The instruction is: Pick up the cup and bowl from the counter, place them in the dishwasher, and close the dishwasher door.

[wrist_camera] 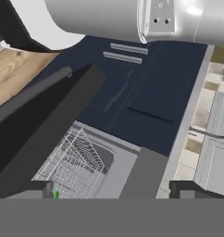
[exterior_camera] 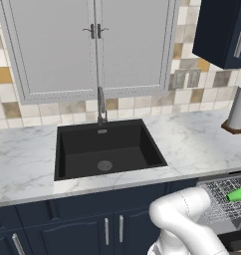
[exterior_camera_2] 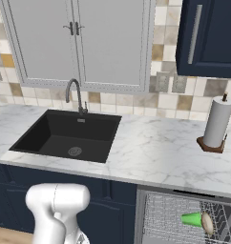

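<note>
Cup: small bright green cup (exterior_camera_2: 192, 219), lying on its side in the dishwasher's wire rack (exterior_camera_2: 170, 217).
Bowl: pale cream bowl (exterior_camera_2: 207, 223), on edge, touching the cup's right end.
Dishwasher door: dark panel (wrist_camera: 44, 120), hanging open.
Gripper: the gripper (wrist_camera: 109, 190) spread wide, holding nothing, away from the rack; a green speck of the cup by its left fingertip.
Counter: marble counter (exterior_camera_2: 155, 152) above.

**Materials and finishes**

The counter (exterior_camera_2: 165, 152) is white marble with grey veins, smooth and faintly glossy. The sink (exterior_camera: 105, 149) is matt black, its tap (exterior_camera_2: 73, 93) brushed grey metal. The rack (exterior_camera_2: 174, 219) is thin silver-grey wire. The cup (exterior_camera_2: 192, 219) looks like plain bright green plastic, the bowl (exterior_camera_2: 207, 223) a matt cream. The towel roll (exterior_camera_2: 218, 121) is white paper on a wooden base. The cabinets (exterior_camera: 67, 229) are satin navy with metal handles.
</note>
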Motion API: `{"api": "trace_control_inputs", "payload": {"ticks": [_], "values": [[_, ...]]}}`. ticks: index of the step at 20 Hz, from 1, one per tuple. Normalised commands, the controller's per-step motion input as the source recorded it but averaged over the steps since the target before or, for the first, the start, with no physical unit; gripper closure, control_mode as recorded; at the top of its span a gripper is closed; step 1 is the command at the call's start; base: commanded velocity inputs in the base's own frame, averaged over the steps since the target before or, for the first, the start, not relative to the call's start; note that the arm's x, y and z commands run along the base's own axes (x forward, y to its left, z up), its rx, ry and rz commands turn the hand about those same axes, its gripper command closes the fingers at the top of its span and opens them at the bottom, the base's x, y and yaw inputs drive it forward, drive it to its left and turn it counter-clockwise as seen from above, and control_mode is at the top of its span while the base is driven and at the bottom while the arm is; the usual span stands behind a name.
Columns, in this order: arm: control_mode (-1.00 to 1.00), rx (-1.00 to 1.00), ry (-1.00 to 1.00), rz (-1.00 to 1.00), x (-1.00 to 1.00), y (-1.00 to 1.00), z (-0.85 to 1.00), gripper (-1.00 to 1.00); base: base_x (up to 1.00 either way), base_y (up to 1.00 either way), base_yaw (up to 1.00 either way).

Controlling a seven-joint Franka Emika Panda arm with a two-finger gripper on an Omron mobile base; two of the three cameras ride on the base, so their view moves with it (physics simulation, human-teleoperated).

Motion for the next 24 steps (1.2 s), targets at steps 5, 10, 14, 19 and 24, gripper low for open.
{"api": "trace_control_inputs", "payload": {"ticks": [5,10,14,19,24], "values": [[-1.0,-0.02,-0.15,0.08,-0.18,0.0,-0.55,-1.0,0.0,0.0,0.0],[-1.0,-0.01,-0.15,0.1,-0.13,-0.11,-0.71,-1.0,0.0,0.0,0.0],[-1.0,-0.08,-0.16,0.08,-0.1,-0.13,-0.62,-1.0,0.0,0.0,0.0],[-1.0,-0.13,-0.19,0.04,-0.11,-0.15,-0.61,-1.0,0.0,0.0,0.0],[-1.0,-0.14,-0.21,0.05,-0.16,-0.26,-0.56,-1.0,0.0,0.0,0.0]]}}
